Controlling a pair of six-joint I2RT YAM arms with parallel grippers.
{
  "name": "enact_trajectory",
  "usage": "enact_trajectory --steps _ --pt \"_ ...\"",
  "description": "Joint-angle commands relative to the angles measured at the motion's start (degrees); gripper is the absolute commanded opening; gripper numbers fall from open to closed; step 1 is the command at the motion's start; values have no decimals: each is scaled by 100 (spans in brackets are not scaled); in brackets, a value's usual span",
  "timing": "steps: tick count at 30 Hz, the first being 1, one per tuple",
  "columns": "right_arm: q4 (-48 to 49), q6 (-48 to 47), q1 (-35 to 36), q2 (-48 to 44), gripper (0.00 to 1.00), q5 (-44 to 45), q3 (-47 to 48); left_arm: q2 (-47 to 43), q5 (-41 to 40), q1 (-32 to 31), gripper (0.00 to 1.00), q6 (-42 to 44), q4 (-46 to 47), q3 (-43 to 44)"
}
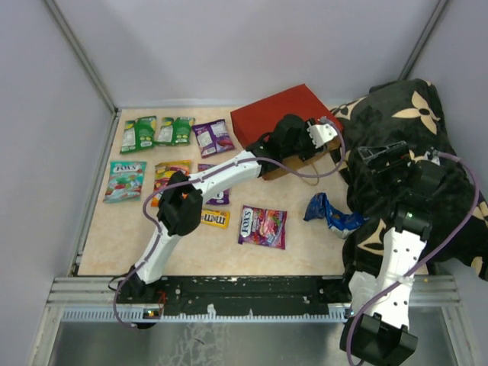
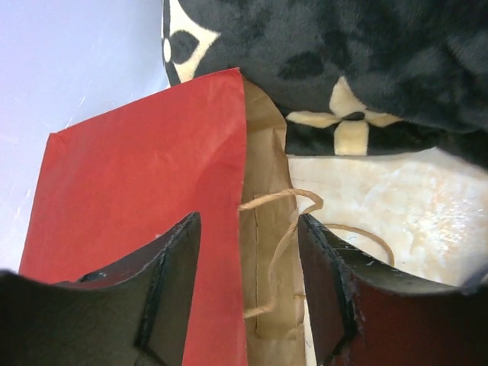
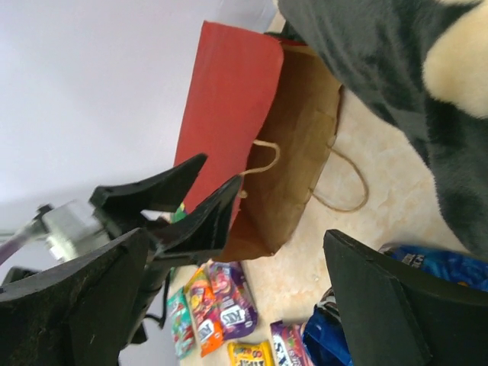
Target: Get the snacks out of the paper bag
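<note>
Left tool (image 2: 248,223): released. Its two black fingers (image 2: 174,263) stand apart astride the bag's mouth rim, one over the red outside and one over the brown inside, and no clamp on the paper shows.
Right tool (image 3: 236,232): released and spread wide with nothing between its fingers. It hovers to the right of the bag and faces the bag's mouth.
Paper bag (image 1: 278,114): a brown kraft paper bag with a red outside, lying on its side with the red face up and the open mouth turned toward the arm bases.
String handles: one thin looped string handle (image 2: 284,200) hangs across the bag's mouth, between the left tool's fingers. A second loop (image 2: 366,232) lies just outside the mouth.
Green snacks: a flat glossy green packet (image 1: 139,133) and its green twin (image 1: 174,131) lie side by side, well left of the bag.
Purple snacks: a small purple packet (image 1: 213,137) lies just left of the bag. A larger purple candy packet (image 1: 263,226) lies in front of the bag, toward the arm bases.
Other snacks: a pale teal packet (image 1: 126,181), an orange packet (image 1: 171,174) and a small yellow packet (image 1: 215,219) all lie outside the bag, to its front-left.
Blue chip bag (image 1: 329,213): crumpled, lying in front of the bag's mouth and apart from it.
Pillow (image 1: 412,114): black plush with cream flowers, right of the bag and close against it.
Tabletop (image 1: 99,252): beige and marbled, carrying the bag and every packet.
</note>
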Motion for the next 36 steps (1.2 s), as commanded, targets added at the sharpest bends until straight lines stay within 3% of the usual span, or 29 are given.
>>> enact_trajectory --steps 1,3,4,5,6,13,14,15,18,28,33,36 --pt "719 397 -30 -51 97 -663 -277 402 -203 12 57 396 -430 528" --pt "761 409 -36 -106 97 -636 -389 469 -260 13 50 455 -572 637" --pt "785 427 -36 -134 97 -633 -445 455 -294 14 36 479 -581 643" --pt "819 454 -35 -177 97 -658 -505 419 -392 16 10 474 -538 634" --pt "887 503 -36 -198 97 -711 -601 377 -503 10 1 447 -458 597" --pt "1030 646 -32 -334 96 -837 -799 -133 -554 16 0 345 -280 584" --pt "1006 620 -35 -362 96 -809 -792 -218 -553 14 3 320 -312 575" --pt "979 593 -36 -378 97 -787 -777 -311 -553 12 12 308 -333 533" --pt "961 575 -32 -373 97 -806 -778 -505 -600 10 0 334 -349 374" --pt "403 -43 -32 -539 97 -184 -431 -895 -1344 33 0 829 190 837" --pt "450 -279 8 -380 91 -61 -437 -598 -2167 223 0 1287 776 1193" --pt "510 -525 422 -184 87 208 -390 -339 -2401 503 0 1229 1062 1515"
